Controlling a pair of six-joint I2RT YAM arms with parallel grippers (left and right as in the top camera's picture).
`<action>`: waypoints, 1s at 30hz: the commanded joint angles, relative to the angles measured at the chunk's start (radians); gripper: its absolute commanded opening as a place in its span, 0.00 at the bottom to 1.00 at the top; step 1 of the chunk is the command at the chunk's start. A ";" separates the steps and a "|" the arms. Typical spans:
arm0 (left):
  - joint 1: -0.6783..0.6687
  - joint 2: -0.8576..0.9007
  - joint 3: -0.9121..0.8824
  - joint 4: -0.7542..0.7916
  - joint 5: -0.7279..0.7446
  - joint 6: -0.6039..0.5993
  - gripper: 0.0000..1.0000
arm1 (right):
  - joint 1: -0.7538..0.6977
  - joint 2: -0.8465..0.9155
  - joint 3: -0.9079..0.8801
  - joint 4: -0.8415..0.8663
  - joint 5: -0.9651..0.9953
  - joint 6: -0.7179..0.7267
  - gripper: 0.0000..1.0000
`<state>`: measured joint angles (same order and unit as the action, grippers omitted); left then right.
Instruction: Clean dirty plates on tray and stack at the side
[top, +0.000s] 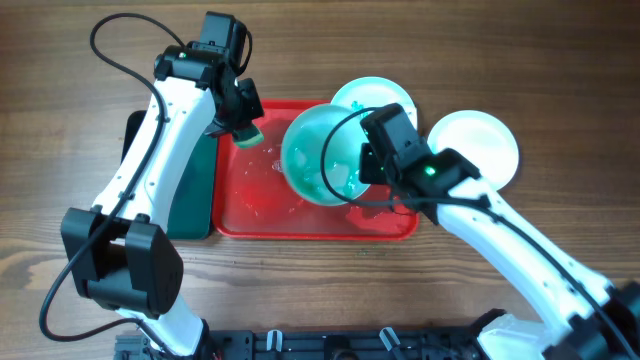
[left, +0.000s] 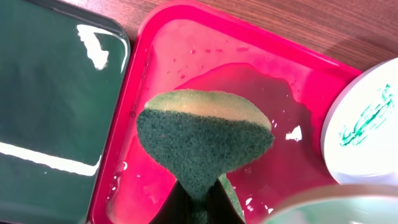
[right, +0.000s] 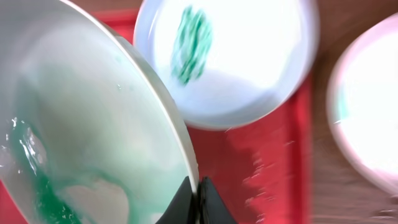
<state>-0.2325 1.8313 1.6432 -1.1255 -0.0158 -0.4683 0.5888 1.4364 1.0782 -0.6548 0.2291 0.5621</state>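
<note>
My right jaws pinch the tilted aqua plate (top: 315, 155), which blocks mid red tray (top: 300, 222). My left jaws hold the sponge (top: 247, 136) over the tray's back-left corner, near that plate's rim. Free tray floor: front-left and front strip. The smeared plate (top: 372, 96) takes the back-right corner. The white plate (top: 478, 148) sits on the worktop (top: 560, 80) just right of the tray; the dark green tray (top: 195, 195) flanks the left edge.

The large rectangular plastic tray (top: 270, 205) is bright red; the narrower tray (top: 195, 185) beside it is dark green. The scouring sponge (left: 202, 140) is dark green over yellow. The tilted round aqua plate (top: 312, 155) shows watery green streaks, and the round pale plate (right: 236, 56) behind it has a green central smear. The third round plate (top: 478, 148) is plain white, on a brown wood-grain desk (top: 60, 120).
</note>
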 joint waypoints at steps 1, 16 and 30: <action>0.005 0.000 0.012 0.008 0.016 0.018 0.04 | 0.048 -0.057 0.024 -0.016 0.286 -0.071 0.04; 0.005 0.002 0.011 0.011 0.027 0.015 0.04 | 0.446 -0.058 0.024 0.165 1.042 -0.548 0.04; 0.005 0.002 0.011 0.011 0.027 0.015 0.04 | 0.480 -0.058 0.024 0.445 1.184 -0.876 0.04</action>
<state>-0.2325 1.8313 1.6432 -1.1179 -0.0010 -0.4686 1.0645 1.3918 1.0798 -0.2157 1.3819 -0.3176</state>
